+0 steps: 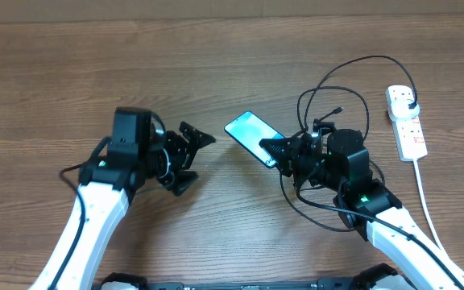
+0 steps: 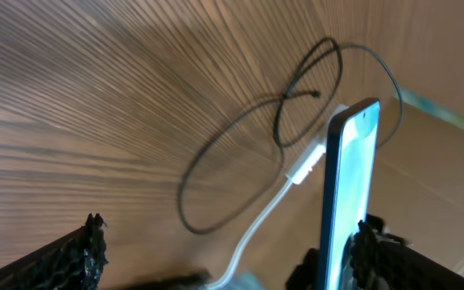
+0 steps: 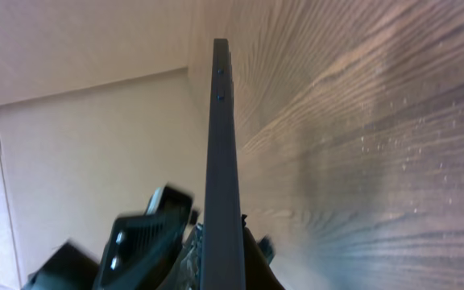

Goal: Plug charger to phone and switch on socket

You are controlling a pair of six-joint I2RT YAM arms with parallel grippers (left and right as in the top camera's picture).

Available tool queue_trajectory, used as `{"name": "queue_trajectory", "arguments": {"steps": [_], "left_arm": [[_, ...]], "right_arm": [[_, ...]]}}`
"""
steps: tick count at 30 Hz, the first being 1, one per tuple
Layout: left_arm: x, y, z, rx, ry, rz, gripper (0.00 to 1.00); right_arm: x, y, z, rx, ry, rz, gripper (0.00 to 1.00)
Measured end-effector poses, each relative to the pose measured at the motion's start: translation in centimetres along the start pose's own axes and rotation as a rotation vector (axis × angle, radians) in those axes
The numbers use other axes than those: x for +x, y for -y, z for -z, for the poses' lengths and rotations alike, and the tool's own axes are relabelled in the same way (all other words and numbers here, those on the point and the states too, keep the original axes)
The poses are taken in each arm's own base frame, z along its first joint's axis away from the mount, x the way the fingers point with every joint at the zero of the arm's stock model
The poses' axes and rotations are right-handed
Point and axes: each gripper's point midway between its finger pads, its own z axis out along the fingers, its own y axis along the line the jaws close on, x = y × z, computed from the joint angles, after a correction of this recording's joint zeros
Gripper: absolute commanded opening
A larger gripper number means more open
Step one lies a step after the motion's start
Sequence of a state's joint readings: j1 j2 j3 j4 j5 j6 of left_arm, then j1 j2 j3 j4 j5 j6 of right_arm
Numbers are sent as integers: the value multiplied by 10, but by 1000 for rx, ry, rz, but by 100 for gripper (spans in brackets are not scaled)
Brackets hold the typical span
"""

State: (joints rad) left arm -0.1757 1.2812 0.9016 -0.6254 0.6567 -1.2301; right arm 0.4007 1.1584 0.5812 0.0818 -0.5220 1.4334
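The phone (image 1: 250,134), its cyan screen up, is held at its lower right end by my right gripper (image 1: 279,153), which is shut on it. The right wrist view shows the phone (image 3: 221,145) edge-on, clamped between the fingers (image 3: 176,258). My left gripper (image 1: 190,159) stands wide open just left of the phone, not touching it. From its wrist view the phone (image 2: 346,185) rises beside the right finger (image 2: 385,254). The charger's black cable (image 1: 337,80) loops behind the phone, its connector tip (image 1: 341,109) lying free. Its plug head (image 1: 409,104) sits in the white socket (image 1: 407,125).
The socket's thick white cord (image 1: 427,197) runs down the right side past my right arm. Black cable loops (image 2: 240,161) and the white cord (image 2: 256,229) lie on the wooden table (image 1: 95,64) beyond the phone.
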Motion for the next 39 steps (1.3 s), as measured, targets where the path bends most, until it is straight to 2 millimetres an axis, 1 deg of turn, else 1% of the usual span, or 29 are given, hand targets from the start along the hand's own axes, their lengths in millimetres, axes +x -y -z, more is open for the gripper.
{"name": "queue_trajectory", "arguments": {"steps": [3,6,10,14,15,17,18,19,20,24,30,34,36,39], "left_arm": [[1,3,-14,11,-72,43,100],[1,3,-22,14,-117,70,100],[2,2,-27,12,-148,89,100],[1,11,-27,47,-150,72,98],[1,12,-27,53,-150,74,96],[1,13,-27,57,-154,81,88],[2,14,-27,58,-158,91,79],[2,14,-27,58,-161,98,73],[3,14,-27,59,-166,104,69],[4,15,-26,62,-176,117,68],[9,15,-29,59,-187,107,66],[15,17,-32,62,-198,86,62],[17,18,-33,62,-203,77,61],[20,18,-35,59,-207,70,56]], "right_arm": [[4,0,0,-2,-24,-30,4],[8,0,0,0,-43,-68,4],[19,0,-3,8,-71,-108,4],[35,2,-9,22,-98,-118,4],[38,3,-10,26,-100,-119,4],[45,4,-13,33,-100,-125,4],[48,5,-15,38,-100,-132,4],[50,5,-16,41,-100,-138,4],[52,6,-17,46,-101,-147,4],[57,14,-24,76,-100,-196,4],[56,25,-31,111,-88,-312,4],[55,22,-34,99,-89,-363,4],[57,16,-35,77,-105,-372,4],[61,11,-35,62,-123,-396,4]]}}
